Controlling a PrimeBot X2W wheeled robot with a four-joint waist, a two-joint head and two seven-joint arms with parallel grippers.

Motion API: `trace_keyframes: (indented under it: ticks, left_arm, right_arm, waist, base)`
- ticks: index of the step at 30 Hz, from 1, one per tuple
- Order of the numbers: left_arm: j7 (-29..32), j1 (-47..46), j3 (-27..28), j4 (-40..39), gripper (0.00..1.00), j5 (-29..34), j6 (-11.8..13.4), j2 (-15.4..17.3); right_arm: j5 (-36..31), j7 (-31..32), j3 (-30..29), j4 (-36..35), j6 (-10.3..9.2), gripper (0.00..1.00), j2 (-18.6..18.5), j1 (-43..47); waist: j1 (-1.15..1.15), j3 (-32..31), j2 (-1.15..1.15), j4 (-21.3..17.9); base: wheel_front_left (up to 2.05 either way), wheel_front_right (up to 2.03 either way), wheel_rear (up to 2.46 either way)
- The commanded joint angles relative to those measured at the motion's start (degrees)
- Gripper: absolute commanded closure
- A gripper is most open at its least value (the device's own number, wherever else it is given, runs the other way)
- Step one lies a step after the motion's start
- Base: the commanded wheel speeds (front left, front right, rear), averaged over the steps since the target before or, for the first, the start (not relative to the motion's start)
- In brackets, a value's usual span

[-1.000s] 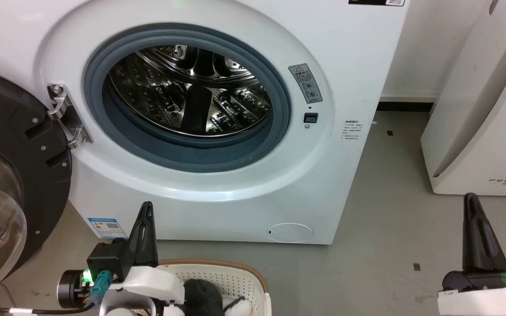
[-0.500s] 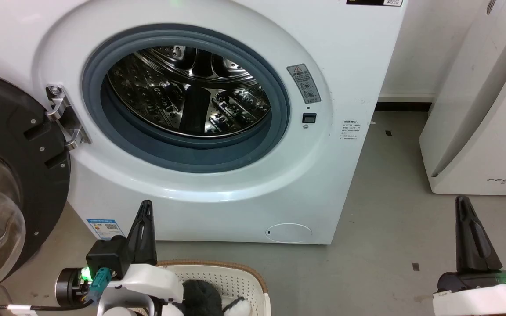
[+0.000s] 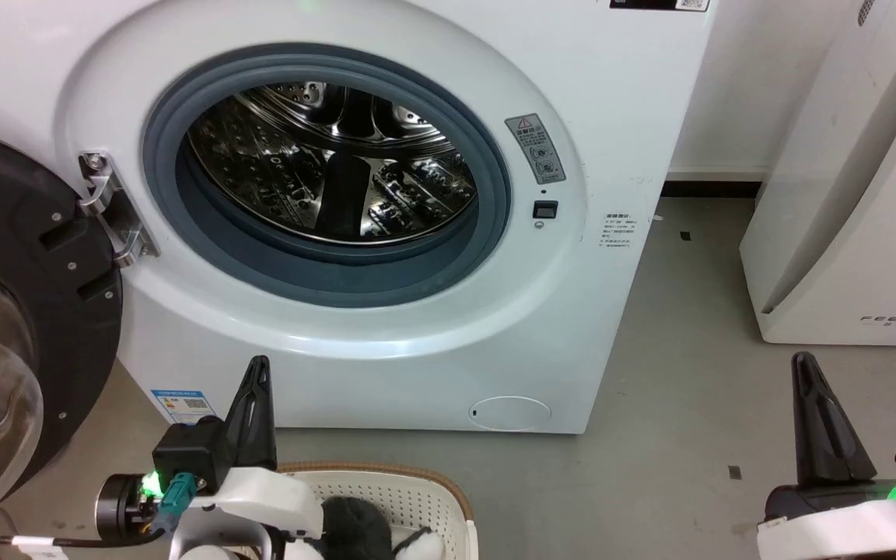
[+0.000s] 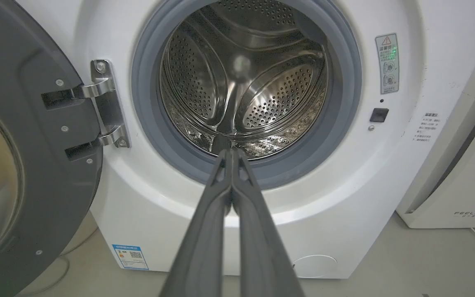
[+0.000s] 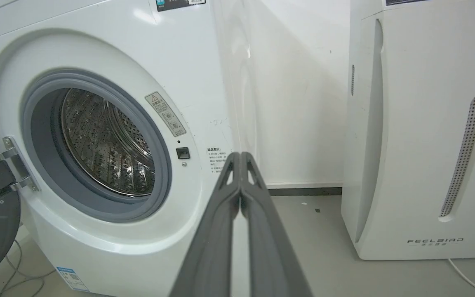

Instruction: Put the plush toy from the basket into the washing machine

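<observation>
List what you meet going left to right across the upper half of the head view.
Open door → hinge → drum → warning sticker → white appliance.

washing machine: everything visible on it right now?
White front-loading washing machine standing on the grey floor. Its black-framed glass door is swung open leftward on a metal hinge. A grey rubber ring surrounds the shiny perforated steel drum, no laundry visible inside. Warning sticker right of the opening; round hatch low on the front.
</observation>
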Motion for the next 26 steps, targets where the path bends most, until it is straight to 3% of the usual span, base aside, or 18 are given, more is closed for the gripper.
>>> trace_keyframes:
  ticks: [1, 26]
  left_arm:
    - [0.31, 0.84, 0.22, -0.59, 1.0, 0.53, -0.3, 0.0]
    - [3.23, 1.87, 0.96, -2.88, 1.0, 2.07, -0.99, -0.03]
  right_arm:
    - [-0.61, 0.35, 0.22, 0.2, 0.0, 1.0, -0.01, -0.65]
    - [-3.62, 3.29, 1.28, 1.44, -0.01, 1.0, -0.01, -1.28]
  waist:
    - [0.0, -0.01, 0.0, -0.02]
    - [0.0, -0.17, 0.0, -0.41]
  base:
    - [0.0, 0.0, 0.0]
    - [0.0, 0.0, 0.0]
